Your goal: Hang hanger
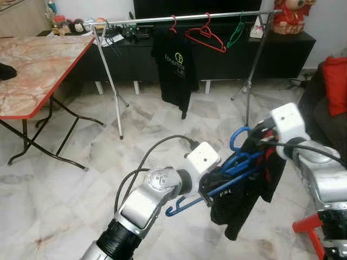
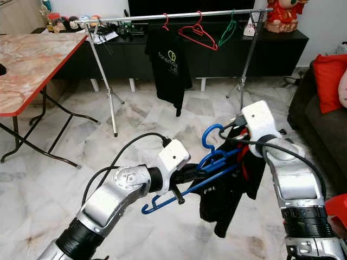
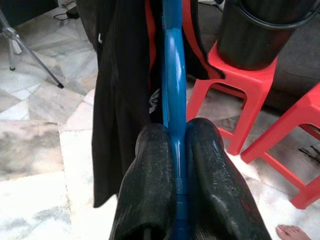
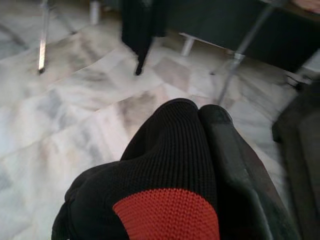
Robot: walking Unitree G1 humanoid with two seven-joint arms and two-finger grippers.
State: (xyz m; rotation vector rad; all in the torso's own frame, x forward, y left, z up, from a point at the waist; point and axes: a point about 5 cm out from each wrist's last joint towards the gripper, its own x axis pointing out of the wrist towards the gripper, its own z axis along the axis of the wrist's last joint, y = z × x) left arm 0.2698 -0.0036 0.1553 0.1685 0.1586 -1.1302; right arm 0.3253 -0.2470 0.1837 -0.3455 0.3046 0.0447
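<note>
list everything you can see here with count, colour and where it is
blue hanger: 1, blue, held between both grippers, carrying a garment
black garment: 1, black with red trim, draped on the blue hanger
clothes rack: 1, silver, standing ahead before the black cabinet
black t-shirt: 1, black, hanging on the rack
red hanger: 1 bare, red, on the rack rail
green hanger: 1, green, on the rail, right of the red one
folding table: 1, marble-look top with red edge, left
red stools: 2, red, seen from the left wrist
left gripper: shut on the blue hanger
right gripper: shut on the garment
</note>
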